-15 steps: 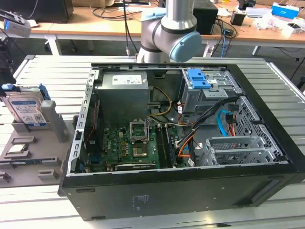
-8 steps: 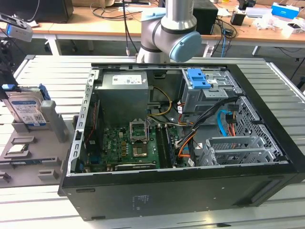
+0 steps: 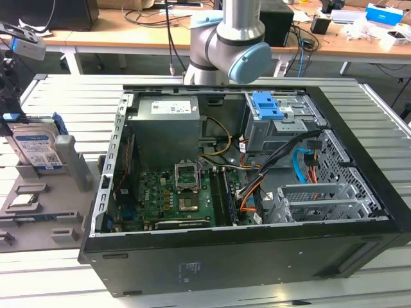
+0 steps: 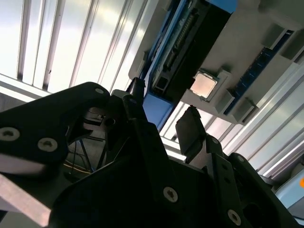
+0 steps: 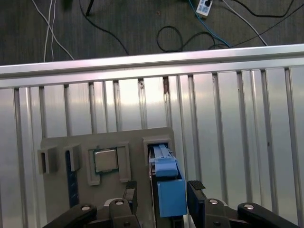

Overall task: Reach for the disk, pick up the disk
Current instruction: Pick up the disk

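Note:
The disk (image 3: 35,146) stands on edge in a slot of a grey holder plate (image 3: 61,215) at the exterior view's left, its white-and-blue label facing out. My gripper (image 3: 8,96) hangs just above it at the picture's left edge. In the first wrist view the disk's blue rail (image 5: 167,173) lies between my two black fingers (image 5: 130,194), and the gripper (image 5: 164,192) is open, a gap showing on the left side. The second wrist view shows the disk's dark edge (image 4: 190,52) beyond the open gripper (image 4: 164,118).
A small square processor chip (image 5: 105,160) sits in a pocket of the holder plate beside the disk. The open computer case (image 3: 257,256) with its blue latch (image 3: 266,106) stands to the exterior view's right. A slatted metal table (image 5: 237,133) lies under everything.

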Robot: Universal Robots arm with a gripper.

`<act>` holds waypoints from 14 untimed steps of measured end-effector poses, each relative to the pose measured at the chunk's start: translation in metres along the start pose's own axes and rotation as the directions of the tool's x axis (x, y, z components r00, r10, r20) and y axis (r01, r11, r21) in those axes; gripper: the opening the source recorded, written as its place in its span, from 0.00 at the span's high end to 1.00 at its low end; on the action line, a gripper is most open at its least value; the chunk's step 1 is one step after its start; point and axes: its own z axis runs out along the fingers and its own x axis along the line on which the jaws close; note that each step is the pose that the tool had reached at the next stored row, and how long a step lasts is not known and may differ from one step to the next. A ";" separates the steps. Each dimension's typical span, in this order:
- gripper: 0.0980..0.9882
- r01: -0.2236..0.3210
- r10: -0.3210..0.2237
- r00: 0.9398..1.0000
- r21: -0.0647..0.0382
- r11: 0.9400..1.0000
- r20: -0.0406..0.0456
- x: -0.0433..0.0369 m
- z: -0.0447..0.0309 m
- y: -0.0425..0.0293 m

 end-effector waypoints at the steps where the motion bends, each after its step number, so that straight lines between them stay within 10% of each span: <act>1: 0.50 0.000 0.000 1.000 0.000 1.000 0.000 -0.0001 0.0015 -0.0001; 14: 0.50 0.005 -0.005 1.000 0.000 1.000 0.000 -0.0015 0.0173 -0.0005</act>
